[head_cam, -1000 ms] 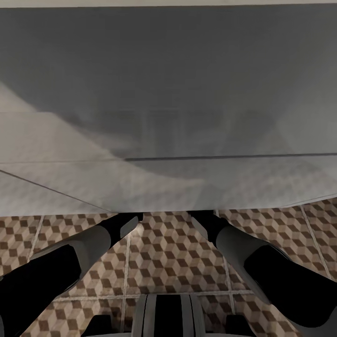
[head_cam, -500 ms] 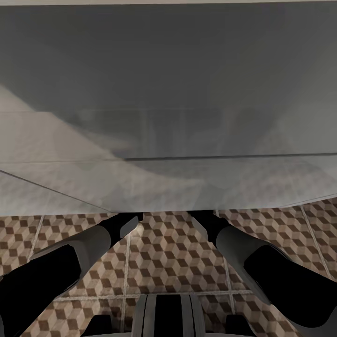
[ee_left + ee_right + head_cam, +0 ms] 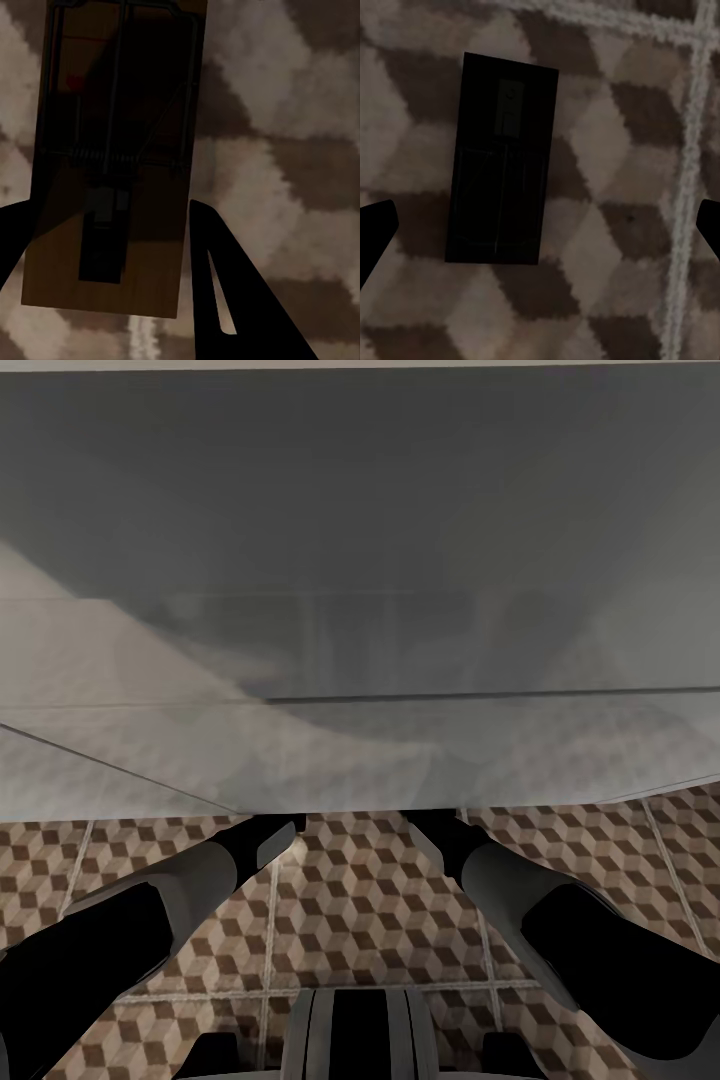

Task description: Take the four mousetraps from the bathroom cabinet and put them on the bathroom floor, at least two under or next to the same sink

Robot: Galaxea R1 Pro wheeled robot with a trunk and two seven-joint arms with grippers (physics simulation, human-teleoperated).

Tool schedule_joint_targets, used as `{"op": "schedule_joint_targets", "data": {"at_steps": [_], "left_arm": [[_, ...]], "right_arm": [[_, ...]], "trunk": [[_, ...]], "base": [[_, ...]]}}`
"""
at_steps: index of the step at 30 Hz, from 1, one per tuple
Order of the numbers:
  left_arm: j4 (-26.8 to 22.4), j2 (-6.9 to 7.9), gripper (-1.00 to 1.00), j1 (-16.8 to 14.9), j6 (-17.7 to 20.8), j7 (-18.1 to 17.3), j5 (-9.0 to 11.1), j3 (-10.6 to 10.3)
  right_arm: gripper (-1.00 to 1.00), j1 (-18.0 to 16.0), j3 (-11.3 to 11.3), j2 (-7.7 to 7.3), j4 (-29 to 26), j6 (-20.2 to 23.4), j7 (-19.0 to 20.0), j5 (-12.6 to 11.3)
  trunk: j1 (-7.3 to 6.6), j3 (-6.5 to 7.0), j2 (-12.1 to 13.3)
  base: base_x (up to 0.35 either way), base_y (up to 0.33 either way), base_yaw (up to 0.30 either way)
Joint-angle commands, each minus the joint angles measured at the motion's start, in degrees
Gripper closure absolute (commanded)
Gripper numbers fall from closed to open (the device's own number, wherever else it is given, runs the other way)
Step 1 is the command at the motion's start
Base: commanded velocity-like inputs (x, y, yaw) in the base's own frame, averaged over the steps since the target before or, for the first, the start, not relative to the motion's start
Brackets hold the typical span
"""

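In the left wrist view a brown wooden mousetrap [image 3: 142, 82] with its wire spring sits between my fingers, and my left gripper [image 3: 112, 206] is shut on its two long edges above the bathroom floor [image 3: 300, 150]. A second, darker mousetrap [image 3: 502, 161] lies flat on the cube-patterned tiles. My right gripper [image 3: 544, 217] hangs open over it, fingers wide apart and clear of it. In the head view both forearms reach under the front edge of the pale white sink [image 3: 360, 560], which hides both hands.
The sink body spans the full width ahead and overhangs the tiled floor [image 3: 360, 900]. A pale grout line [image 3: 690, 150] runs beside the lying trap. My left forearm [image 3: 190, 885] and right forearm [image 3: 520, 895] flank open tiles, with my base [image 3: 360, 1030] below.
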Motion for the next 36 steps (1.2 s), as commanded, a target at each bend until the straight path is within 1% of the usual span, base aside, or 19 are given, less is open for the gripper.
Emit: {"op": "schedule_joint_targets", "data": {"at_steps": [1, 24, 25, 36], "left_arm": [[-0.1, 0.03, 1.00, 0.0, 0.3, 0.3, 0.0, -0.4], [-0.1, 0.08, 1.00, 0.0, 0.2, 0.3, 0.0, -0.4], [-0.1, 0.09, -1.00, 0.0, 0.2, 0.3, 0.0, -0.4], [-0.1, 0.20, -1.00, 0.0, 0.1, 0.3, 0.0, -0.4]], "right_arm": [[-1.00, 0.0, 0.5, 0.00, -0.1, 0.4, -0.3, -0.3], [-1.00, 0.0, 0.5, 0.00, -0.1, 0.4, -0.3, -0.3], [-1.00, 0.0, 0.5, 0.00, -0.1, 0.4, -0.3, -0.3], [-1.00, 0.0, 0.5, 0.00, -0.1, 0.4, -0.3, -0.3]], "trunk": [[-0.01, -0.03, 0.0], [-0.01, -0.03, 0.0], [-0.01, -0.03, 0.0], [-0.01, -0.03, 0.0]], "base": [[0.000, 0.000, 0.000], [0.000, 0.000, 0.000], [0.000, 0.000, 0.000], [0.000, 0.000, 0.000]]}}
